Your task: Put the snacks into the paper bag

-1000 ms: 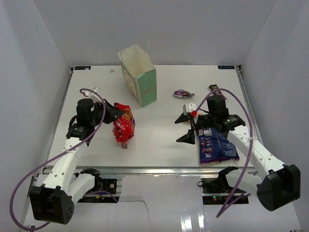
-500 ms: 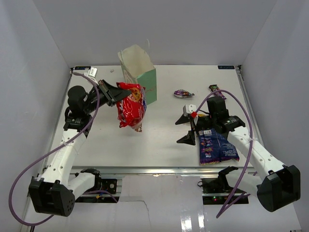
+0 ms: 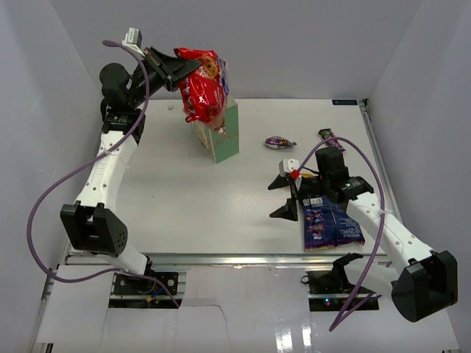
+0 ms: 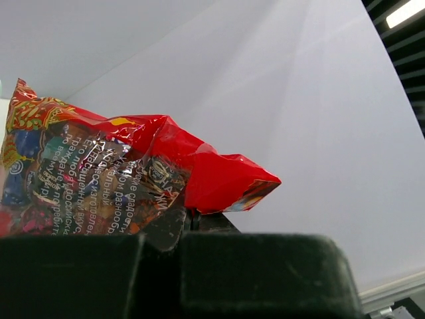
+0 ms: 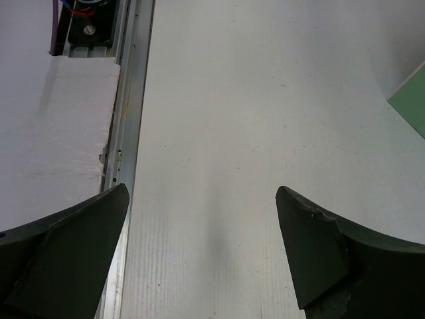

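Red bag (image 3: 204, 92) held over the paper bag (image 3: 227, 137)

The left hand (image 3: 180, 73) pinches the red bag by one edge, and the packet hangs in front of the paper bag's open top. On the desk (image 3: 184, 198) right of the paper bag lie a purple candy (image 3: 280, 142), a dark purple bar (image 3: 326, 134) and a blue-purple bag (image 3: 329, 224); there the right hand (image 3: 282, 197) has its fingers spread, holding nothing.

White arm links (image 3: 110, 165), black joints (image 3: 423, 283) and jaws, looping purple cables (image 3: 30, 224).
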Tool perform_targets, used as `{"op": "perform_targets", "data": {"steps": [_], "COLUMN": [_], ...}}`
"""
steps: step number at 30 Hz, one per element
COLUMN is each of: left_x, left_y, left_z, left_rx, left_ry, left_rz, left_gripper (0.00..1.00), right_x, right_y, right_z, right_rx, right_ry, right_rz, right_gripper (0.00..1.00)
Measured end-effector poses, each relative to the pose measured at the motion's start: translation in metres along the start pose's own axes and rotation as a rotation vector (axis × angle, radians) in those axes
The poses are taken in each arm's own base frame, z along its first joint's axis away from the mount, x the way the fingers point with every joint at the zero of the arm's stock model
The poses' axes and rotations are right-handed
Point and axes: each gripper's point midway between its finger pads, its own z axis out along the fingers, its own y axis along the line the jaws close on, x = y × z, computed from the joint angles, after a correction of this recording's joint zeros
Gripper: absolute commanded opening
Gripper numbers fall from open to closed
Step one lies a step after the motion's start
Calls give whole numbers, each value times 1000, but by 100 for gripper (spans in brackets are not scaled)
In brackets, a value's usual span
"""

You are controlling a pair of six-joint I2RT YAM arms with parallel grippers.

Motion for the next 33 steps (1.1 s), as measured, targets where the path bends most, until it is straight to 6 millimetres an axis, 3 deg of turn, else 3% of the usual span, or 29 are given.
{"op": "perform_targets", "data": {"steps": [6,14,19,30,33], "left_x": [-45,-87,-93,-82,-78], "left_y": [20,70,97,130,139], "left_z": [18,36,43,42,40], "left_rx": [-17,-73,-108,-163,-178], "left_ry": [-84,-180,-202,-191,-185], "left_rz": [-16,-63,-96,-140,-144], "left_gripper": [0,0,0,0,10], "right_x": [0,0,1,4,5], "right_y": [0,0,0,-1,-2], "right_z": [0,0,1,1,2], "right_rx": [0,0,-2,-2,-3], "right_ry": [0,0,2,7,10], "right_rz": [1,1,5,12,16], "right_gripper": [97,97,97,97,97]}}
